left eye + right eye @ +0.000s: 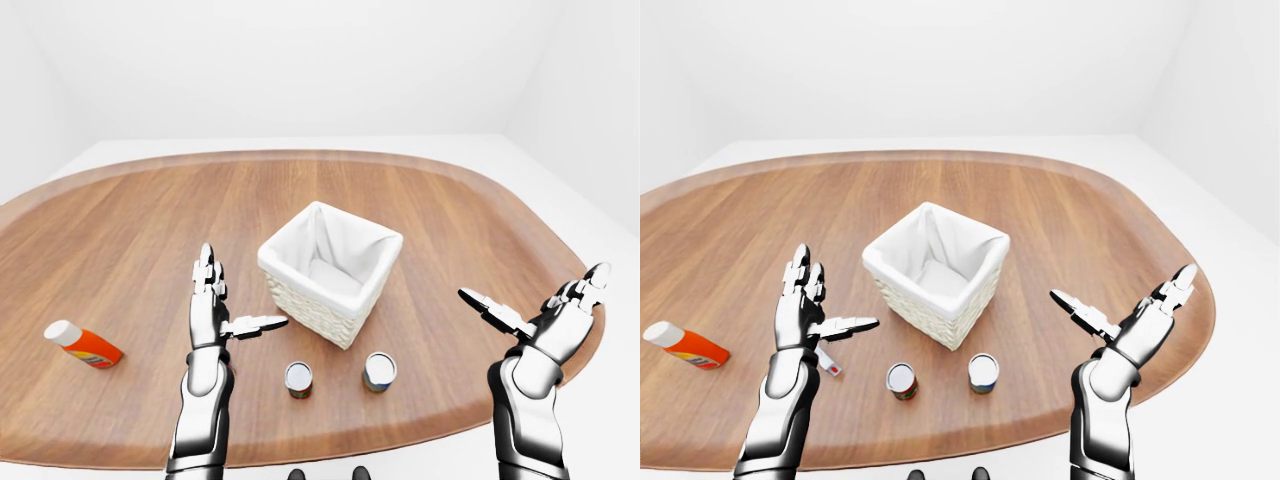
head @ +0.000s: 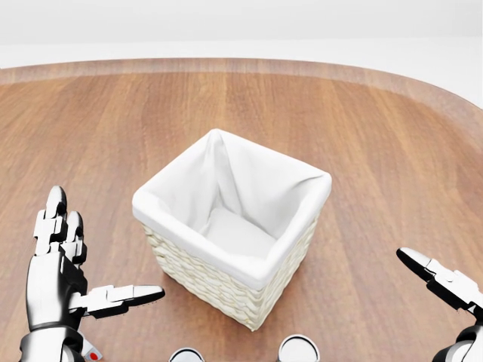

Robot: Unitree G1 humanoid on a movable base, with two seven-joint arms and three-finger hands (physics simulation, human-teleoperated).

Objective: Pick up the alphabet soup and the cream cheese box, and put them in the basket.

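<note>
The white-lined wicker basket (image 1: pixel 935 270) stands mid-table. Below it in the right-eye view stand two cans: the blue-and-yellow alphabet soup (image 1: pixel 983 372) and, to its left, a red can (image 1: pixel 901 380). The small cream cheese box (image 1: pixel 827 362) lies just under my left hand (image 1: pixel 832 297), which is raised and open, palm toward the basket. My right hand (image 1: pixel 1122 288) is open over the table's right edge, holding nothing. The head view shows the basket (image 2: pixel 204 279) close up, with only the can tops (image 2: pixel 299 348) at its bottom edge.
An orange bottle with a white cap (image 1: pixel 685 343) lies far left on the oval wooden table (image 1: pixel 1060 210). The table's near rim runs just below the cans. White floor and walls surround the table.
</note>
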